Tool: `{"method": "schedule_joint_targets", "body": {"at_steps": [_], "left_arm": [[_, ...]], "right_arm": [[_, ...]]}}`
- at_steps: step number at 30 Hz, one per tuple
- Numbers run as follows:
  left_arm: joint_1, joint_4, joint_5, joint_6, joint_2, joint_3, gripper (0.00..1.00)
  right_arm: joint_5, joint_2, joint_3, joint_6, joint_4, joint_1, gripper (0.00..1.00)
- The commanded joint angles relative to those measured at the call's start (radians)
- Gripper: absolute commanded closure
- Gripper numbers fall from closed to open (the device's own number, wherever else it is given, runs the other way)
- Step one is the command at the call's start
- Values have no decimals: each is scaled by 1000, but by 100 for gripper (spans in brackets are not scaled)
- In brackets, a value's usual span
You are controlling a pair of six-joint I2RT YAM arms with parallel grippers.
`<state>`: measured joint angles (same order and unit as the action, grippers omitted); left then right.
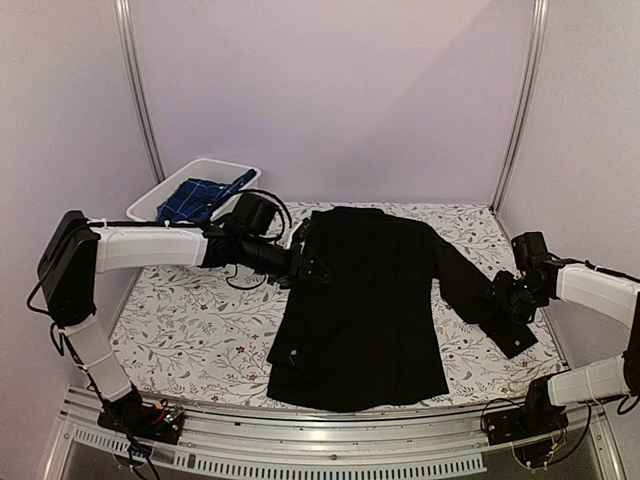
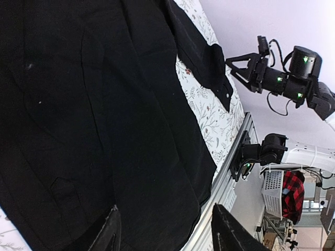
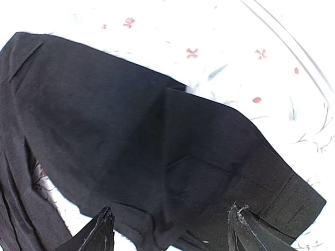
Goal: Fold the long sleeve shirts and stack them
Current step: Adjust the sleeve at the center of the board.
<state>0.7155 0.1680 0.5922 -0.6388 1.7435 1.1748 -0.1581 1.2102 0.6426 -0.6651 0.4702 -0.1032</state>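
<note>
The plain black shirt [image 1: 370, 300] lies spread on the flowered table cover, its left side folded in, its right sleeve [image 1: 480, 300] stretched toward the right edge. My left gripper [image 1: 308, 262] is open over the shirt's upper left part; in the left wrist view [image 2: 166, 232] its jaws stand wide above black cloth [image 2: 104, 120]. My right gripper [image 1: 507, 295] is open over the sleeve near the cuff; in the right wrist view [image 3: 170, 230] its jaws straddle the black sleeve [image 3: 157, 141] and hold nothing. The dark blue plaid shirt [image 1: 200, 196] lies bunched in the tub.
A white plastic tub [image 1: 236, 166] stands at the back left corner. The flowered table cover [image 1: 190, 330] ends at a metal rail [image 1: 330, 455] in front. Pale walls and two slanted metal posts close in the back and sides.
</note>
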Motion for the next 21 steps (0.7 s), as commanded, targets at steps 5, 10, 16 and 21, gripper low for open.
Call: {"method": "schedule_joint_targets", "body": {"at_steps": [5,10,16,21], "left_arm": [[8,-70,30,-2,14,45,41],[8,-69,19,-7,10,41,42],[0,-80,15,-25,6,29,42],[-10,-81,17,-33,13,44,42]], "right_arm": [[145,96,-111,-69,-224,122,33],[180,172,-82,-35,-288,144,78],[28,207,67,11,-195,-33,100],[-26,374,265,-11,-149,-273,84]]}}
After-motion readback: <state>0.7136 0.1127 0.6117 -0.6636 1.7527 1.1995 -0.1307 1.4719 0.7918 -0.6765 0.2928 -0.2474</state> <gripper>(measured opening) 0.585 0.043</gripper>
